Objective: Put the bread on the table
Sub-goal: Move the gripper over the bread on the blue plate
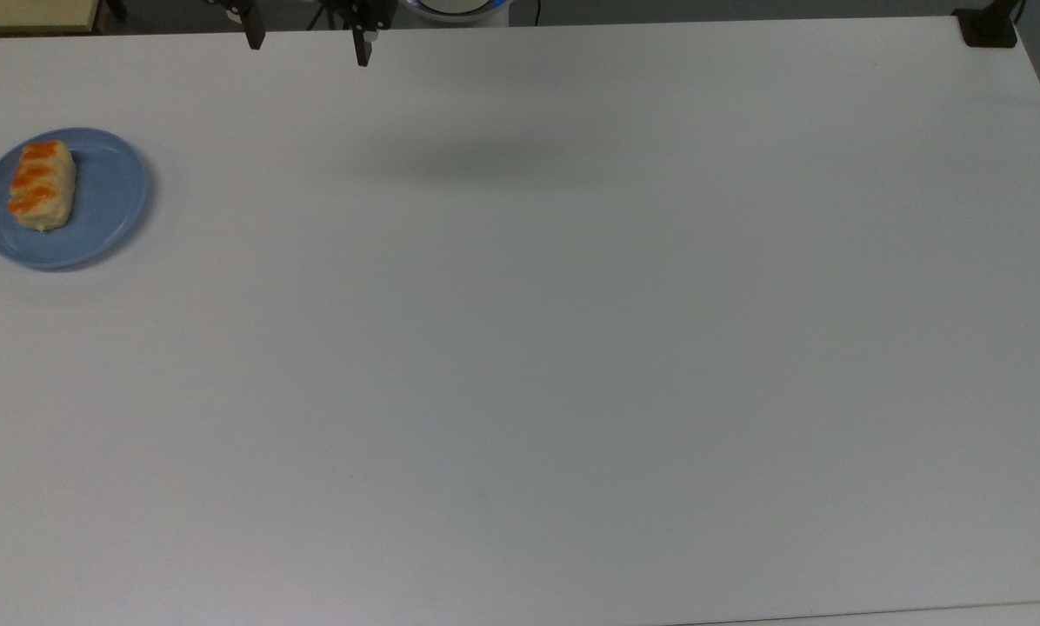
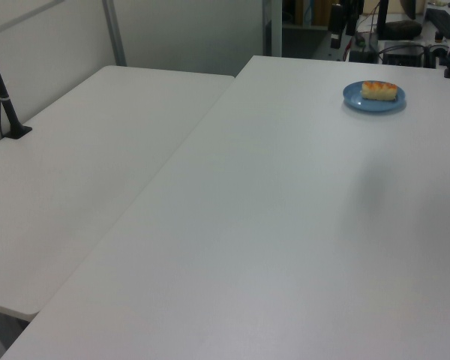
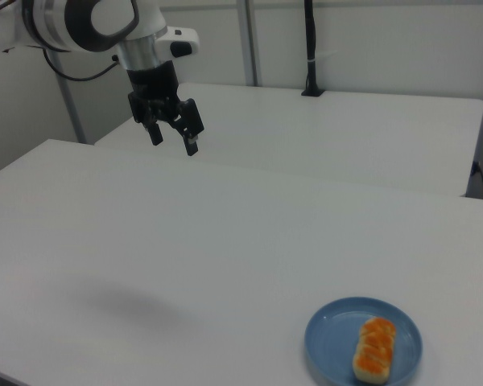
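Pincer (image 3: 174, 141) hangs high — fingers spread, pointing down.

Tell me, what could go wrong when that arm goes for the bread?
The open gripper hangs high and far from the bread, so a long reach could end off-target. The bread lies on a light-looking plate; a pinch might drag or tip it. The plate sits near the table edge in the top view, so a nudge could push it off.
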Motion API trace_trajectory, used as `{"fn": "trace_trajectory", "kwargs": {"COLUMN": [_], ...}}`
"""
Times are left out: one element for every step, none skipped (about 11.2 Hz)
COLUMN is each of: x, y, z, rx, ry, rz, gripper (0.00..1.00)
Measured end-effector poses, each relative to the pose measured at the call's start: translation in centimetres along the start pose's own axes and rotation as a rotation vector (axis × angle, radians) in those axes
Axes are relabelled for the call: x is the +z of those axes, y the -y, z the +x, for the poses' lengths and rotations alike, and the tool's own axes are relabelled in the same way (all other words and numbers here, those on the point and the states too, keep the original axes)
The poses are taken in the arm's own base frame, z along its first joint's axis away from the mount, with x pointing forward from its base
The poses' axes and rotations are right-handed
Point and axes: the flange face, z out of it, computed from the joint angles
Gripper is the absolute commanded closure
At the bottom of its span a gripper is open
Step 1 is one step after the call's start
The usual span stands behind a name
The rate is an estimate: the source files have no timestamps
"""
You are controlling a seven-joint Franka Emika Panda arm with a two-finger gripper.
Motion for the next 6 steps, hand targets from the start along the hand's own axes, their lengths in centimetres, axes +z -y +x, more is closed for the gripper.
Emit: {"fn": "trace_trajectory", "kwargs": {"x": [0.03, 0.10, 0.22, 0.33, 0.35, 0.35], "y": [0.00, -0.02, -0.04, -0.06, -0.08, -0.08], "z": [0.01, 0.04, 0.08, 0.12, 0.13, 0.13], "rx": [0.000, 0.000, 0.001, 0.001, 0.001, 0.002], "ry": [0.001, 0.002, 0.004, 0.006, 0.006, 0.006], "rz": [0.000, 0.000, 0.000, 0.000, -0.001, -0.001], "gripper": [0.00, 0.00, 0.00, 0.00, 0.00, 0.00]}}
